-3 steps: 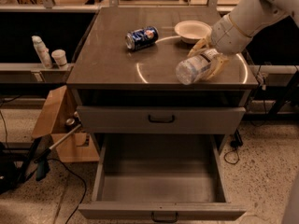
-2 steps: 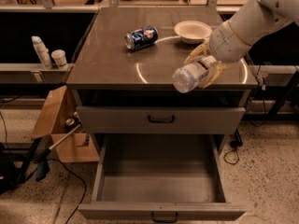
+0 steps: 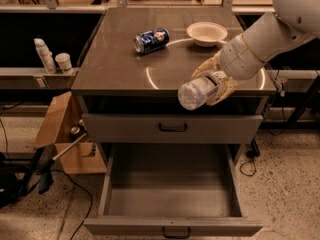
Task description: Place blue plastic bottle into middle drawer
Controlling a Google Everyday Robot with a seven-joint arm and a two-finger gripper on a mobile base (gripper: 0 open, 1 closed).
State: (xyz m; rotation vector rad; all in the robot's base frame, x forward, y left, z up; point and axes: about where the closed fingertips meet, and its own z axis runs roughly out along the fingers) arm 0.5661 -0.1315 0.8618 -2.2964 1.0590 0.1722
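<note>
The tool (image 3: 214, 80) is hanging at the front edge of the surface (image 3: 115, 69), toward the front right corner, and its yellowish fingers (image 3: 209, 65) are pinching the blue plastic bottle (image 3: 192, 93) from above and below. The bottle is lying roughly level in the grasp. Its rounded end is pointing forward and to the left, out past the front edge, so it is not resting on the surface. The white arm (image 3: 260, 39) is reaching in from the upper right, crossing over the right edge of the surface.

The middle drawer (image 3: 172, 225) is standing pulled out below, with its grey inside open to view and its black bar handle showing at the front rim. The bottle is sitting higher than the drawer and a little right of its centre line. The upper drawer (image 3: 130, 129), directly under the surface, is sitting closed.

A blue soda can (image 3: 151, 40) is lying on its side on the surface, left of centre and nearer the back edge than the front. A pale bowl (image 3: 207, 33) is sitting upright just to the can's right, toward the back right corner. Both are well apart from the tool.

Off the left edge, a white spray bottle (image 3: 44, 55) and a small cup (image 3: 64, 62) are standing side by side on a low shelf (image 3: 25, 76), and a cardboard box (image 3: 57, 129) is leaning against the cabinet's left side.
</note>
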